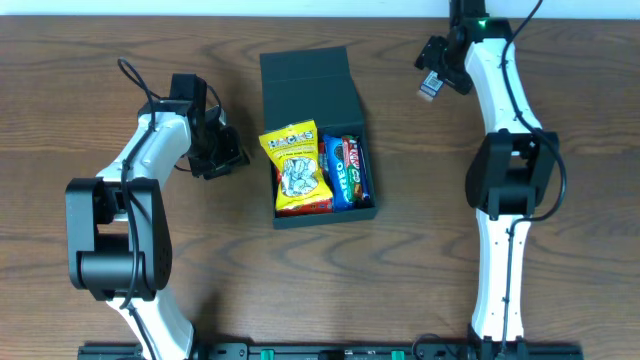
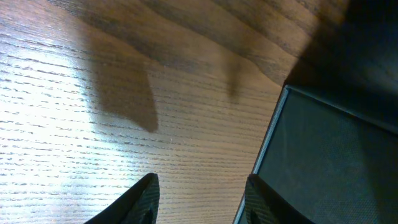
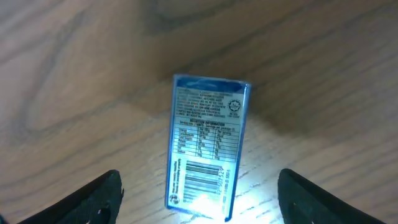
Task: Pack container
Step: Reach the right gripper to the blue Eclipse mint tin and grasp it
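Observation:
The dark teal container (image 1: 305,85) stands open at the table's middle, its lid flap folded back. Inside lie a yellow snack packet (image 1: 296,168), a blue Oreo packet (image 1: 337,172) and a red-and-blue bar (image 1: 357,168). My left gripper (image 1: 222,152) is open and empty just left of the box. In the left wrist view the fingers (image 2: 199,199) hang over bare wood beside the box wall (image 2: 336,155). My right gripper (image 1: 436,68) is open over a small blue packet (image 1: 428,92) at the far right. That packet (image 3: 205,143) lies label-up between the fingers (image 3: 199,202), untouched.
The wooden table (image 1: 560,300) runs out on all sides of the box. The two arm bases stand at the front left (image 1: 110,250) and front right (image 1: 505,250).

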Controlling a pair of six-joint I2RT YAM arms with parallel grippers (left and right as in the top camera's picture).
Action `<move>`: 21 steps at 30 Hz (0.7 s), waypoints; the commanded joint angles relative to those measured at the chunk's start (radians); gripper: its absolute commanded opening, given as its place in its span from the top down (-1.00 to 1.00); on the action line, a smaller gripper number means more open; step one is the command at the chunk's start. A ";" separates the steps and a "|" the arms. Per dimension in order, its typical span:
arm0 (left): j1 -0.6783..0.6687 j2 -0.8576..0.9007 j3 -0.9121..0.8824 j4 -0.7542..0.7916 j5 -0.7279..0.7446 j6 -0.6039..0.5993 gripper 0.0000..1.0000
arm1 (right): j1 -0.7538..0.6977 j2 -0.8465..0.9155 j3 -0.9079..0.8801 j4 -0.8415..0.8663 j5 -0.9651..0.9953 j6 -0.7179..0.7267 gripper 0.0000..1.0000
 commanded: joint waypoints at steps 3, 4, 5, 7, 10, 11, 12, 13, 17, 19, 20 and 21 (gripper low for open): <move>0.003 -0.011 0.003 -0.001 -0.007 0.018 0.07 | -0.008 0.063 -0.004 -0.002 -0.019 0.029 -0.53; 0.003 -0.011 0.003 -0.001 -0.007 0.018 0.07 | -0.008 0.066 -0.004 0.001 -0.019 0.028 -0.51; 0.003 -0.011 0.003 -0.001 -0.007 0.018 0.08 | -0.008 0.068 -0.004 0.002 -0.019 0.028 -0.50; 0.003 -0.011 0.003 0.000 -0.007 0.018 0.07 | -0.010 0.069 -0.004 0.001 -0.019 0.027 -0.48; 0.003 -0.011 0.003 0.000 -0.007 0.018 0.07 | -0.015 0.069 -0.004 0.009 -0.019 0.024 -0.46; 0.003 -0.011 0.003 0.000 -0.007 0.018 0.07 | -0.018 0.069 -0.004 0.010 -0.019 0.024 -0.43; 0.003 -0.011 0.003 0.000 -0.007 0.018 0.07 | -0.021 0.069 -0.004 0.010 -0.019 0.025 -0.40; 0.003 -0.011 0.003 0.000 -0.007 0.018 0.07 | -0.024 0.069 -0.004 0.008 -0.020 0.025 -0.35; 0.003 -0.011 0.003 -0.001 -0.006 0.018 0.07 | -0.032 0.069 -0.004 0.005 -0.019 0.024 -0.12; 0.003 -0.011 0.003 -0.001 -0.006 0.018 0.07 | -0.032 0.069 -0.004 0.005 -0.019 0.024 0.08; 0.003 -0.011 0.003 -0.001 -0.006 0.018 0.06 | -0.032 0.069 -0.004 0.005 -0.019 0.024 0.13; 0.003 -0.011 0.003 -0.001 -0.006 0.018 0.07 | -0.032 0.069 -0.004 0.005 -0.019 0.024 0.21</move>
